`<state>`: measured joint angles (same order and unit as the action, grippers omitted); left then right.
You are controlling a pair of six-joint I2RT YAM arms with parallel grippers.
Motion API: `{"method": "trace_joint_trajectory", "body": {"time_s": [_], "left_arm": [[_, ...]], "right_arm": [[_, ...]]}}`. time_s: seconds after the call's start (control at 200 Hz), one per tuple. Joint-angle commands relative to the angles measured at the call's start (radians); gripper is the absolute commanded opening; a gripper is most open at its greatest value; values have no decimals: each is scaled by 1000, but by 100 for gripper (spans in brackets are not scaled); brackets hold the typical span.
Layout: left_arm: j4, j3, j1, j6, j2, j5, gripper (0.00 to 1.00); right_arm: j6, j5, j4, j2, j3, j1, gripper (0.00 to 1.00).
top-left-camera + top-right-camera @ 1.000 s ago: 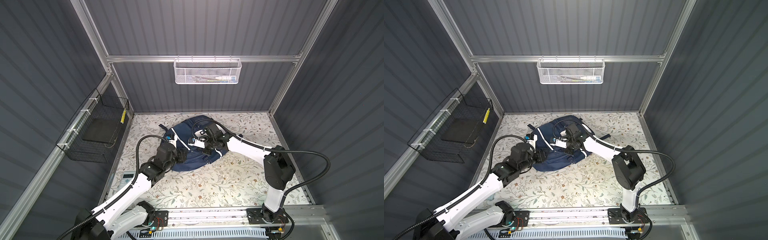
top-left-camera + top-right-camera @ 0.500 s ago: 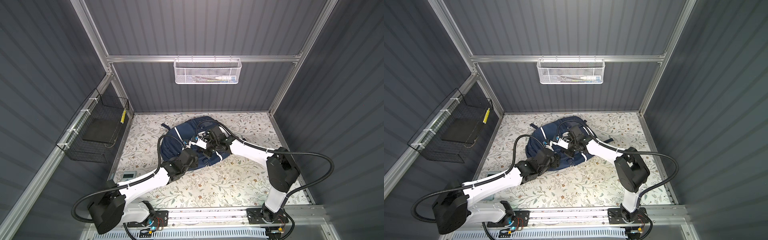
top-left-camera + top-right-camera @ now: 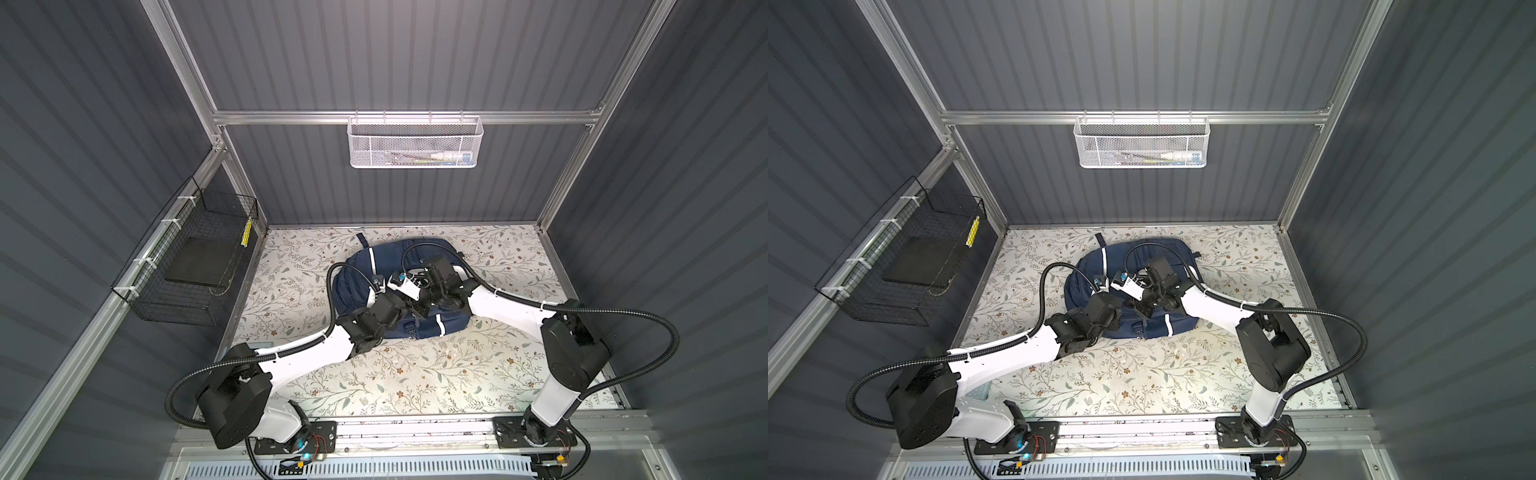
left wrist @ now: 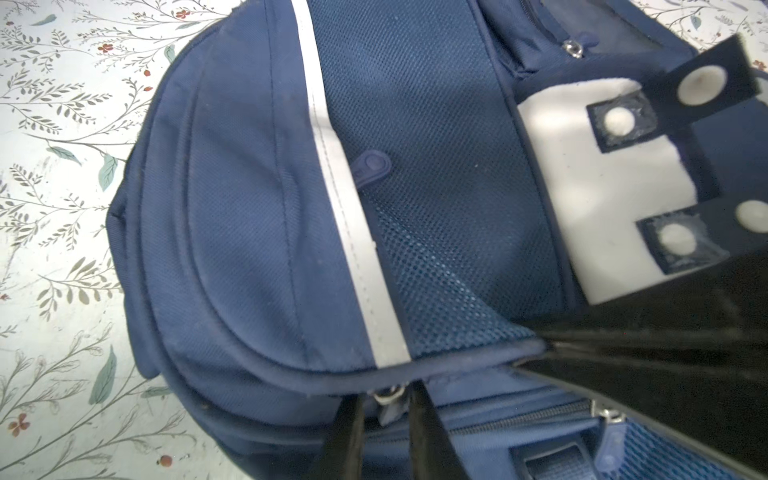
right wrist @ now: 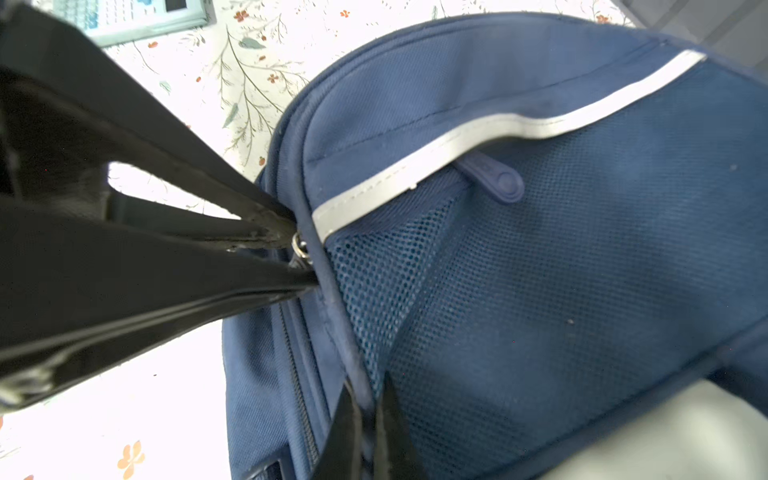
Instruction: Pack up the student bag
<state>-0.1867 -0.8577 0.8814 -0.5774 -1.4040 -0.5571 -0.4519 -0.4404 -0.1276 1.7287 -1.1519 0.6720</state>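
Fingers (image 4: 347, 436) of the left gripper (image 5: 296, 253) are seen closing around a metal zip pull (image 4: 390, 404) at the piped seam of the student bag (image 3: 388, 254). The right gripper (image 5: 367, 380) is clamped tight on that same seam, just beside the zip pull, with piping pinched between its fingers (image 5: 345, 432).

The bag is laid flat on the floral table (image 3: 415, 374), toward the back middle, with the white stripe (image 4: 345, 208) and mesh pocket (image 4: 436, 166) facing up. The left arm (image 3: 307, 353) is bent at the elbow near its base, and its forearm is stretched low and diagonally to the bag. The right arm (image 3: 503, 307) is posed the same way from the other side. The wrists are met over the bag's near half.

In both top views the fingertips are hidden by wrists and cable loops, so the grips are read from the wrist views only. A white patch (image 4: 582, 187) with dotted tabs is seen next to the right gripper. A calculator (image 5: 137, 16) is lying on the table, apart from the bag.

A white mesh basket (image 3: 374, 141) is hung on the back wall, with pens inside. A black wire basket (image 3: 166, 305) is fixed to the left wall, with a dark flat item (image 3: 195, 262) in it.
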Motion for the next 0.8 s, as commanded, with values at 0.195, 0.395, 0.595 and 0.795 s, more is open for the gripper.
{"method": "trace_joint_trajectory", "body": {"time_s": [0.195,0.395,0.595,0.795], "left_arm": [[-48,-16,-198,109,93,163,0],[-106,-90,-295,200,99,205,0],[-86,-117,-375,250,102,321,8],[33,-33,-358,238,103,483,16]], "right_arm": [[-44,-61,-150,-49,-2,15,0],[-89,-16,-197,-89,31,22,0],[-88,12,-195,-107,47,29,0],[-55,-10,-187,-63,-4,64,0]]}}
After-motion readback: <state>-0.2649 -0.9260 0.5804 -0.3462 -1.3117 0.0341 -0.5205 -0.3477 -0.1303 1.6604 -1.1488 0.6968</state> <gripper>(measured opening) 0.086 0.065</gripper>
